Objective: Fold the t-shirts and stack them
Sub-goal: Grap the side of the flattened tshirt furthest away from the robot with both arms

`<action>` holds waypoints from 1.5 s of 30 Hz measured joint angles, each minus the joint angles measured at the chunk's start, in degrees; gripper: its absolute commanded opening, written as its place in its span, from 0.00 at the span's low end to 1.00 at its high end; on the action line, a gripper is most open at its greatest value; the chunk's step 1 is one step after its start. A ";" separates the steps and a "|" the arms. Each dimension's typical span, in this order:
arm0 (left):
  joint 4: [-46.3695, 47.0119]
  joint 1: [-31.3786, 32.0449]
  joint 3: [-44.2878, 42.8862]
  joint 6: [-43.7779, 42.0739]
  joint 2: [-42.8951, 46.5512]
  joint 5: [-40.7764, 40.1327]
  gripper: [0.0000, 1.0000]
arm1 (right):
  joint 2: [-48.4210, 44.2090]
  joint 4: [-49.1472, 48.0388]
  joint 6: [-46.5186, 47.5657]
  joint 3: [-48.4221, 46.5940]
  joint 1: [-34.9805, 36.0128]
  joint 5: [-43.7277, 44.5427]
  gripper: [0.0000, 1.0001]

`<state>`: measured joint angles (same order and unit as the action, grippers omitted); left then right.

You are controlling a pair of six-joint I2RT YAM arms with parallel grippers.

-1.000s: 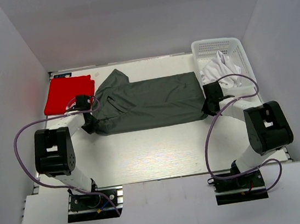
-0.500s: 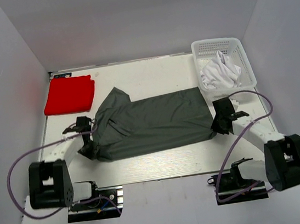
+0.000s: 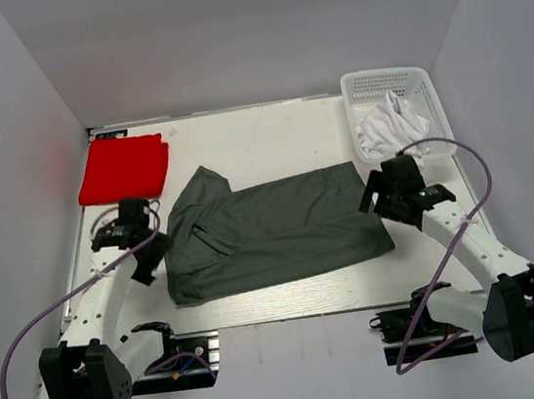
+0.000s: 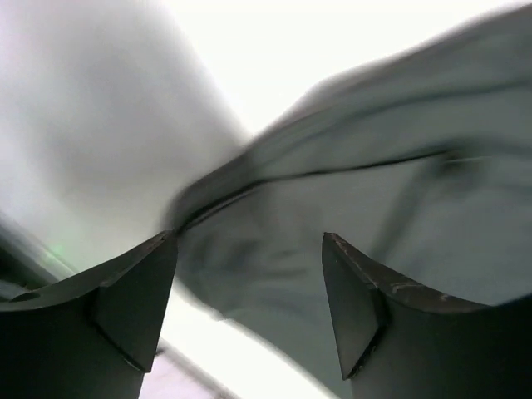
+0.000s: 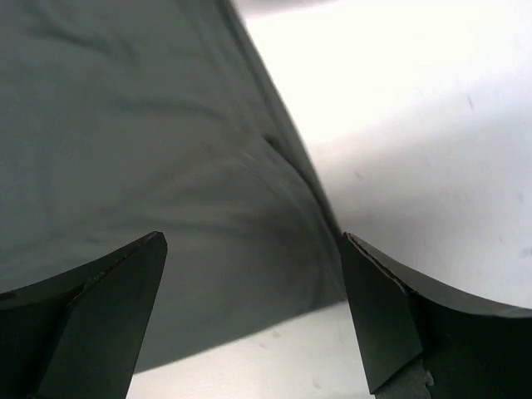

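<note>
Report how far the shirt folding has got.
Done: red t-shirt lies folded at the far left. In hand: grey t-shirt spread out, partly folded, left gripper and right gripper open at its ends. Left: white t-shirt crumpled in the basket; nothing stacked.

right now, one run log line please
dark grey t-shirt: spread on table | left gripper: open, left end | right gripper: open, right end | red t-shirt: folded | white t-shirt: in basket

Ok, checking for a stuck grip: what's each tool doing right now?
Left tool: open, holding nothing.
Right tool: open, holding nothing.
</note>
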<state>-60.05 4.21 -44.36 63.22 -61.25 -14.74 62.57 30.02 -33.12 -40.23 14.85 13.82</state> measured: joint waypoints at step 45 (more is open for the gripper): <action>17.42 9.97 -63.60 -33.86 -71.06 -0.92 0.00 | 58.84 -9.01 3.67 -50.31 8.31 18.71 0.90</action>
<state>-42.63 14.17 -107.96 29.36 -132.31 -15.66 121.40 21.02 -29.45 -90.54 23.16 32.53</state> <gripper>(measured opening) 0.020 0.904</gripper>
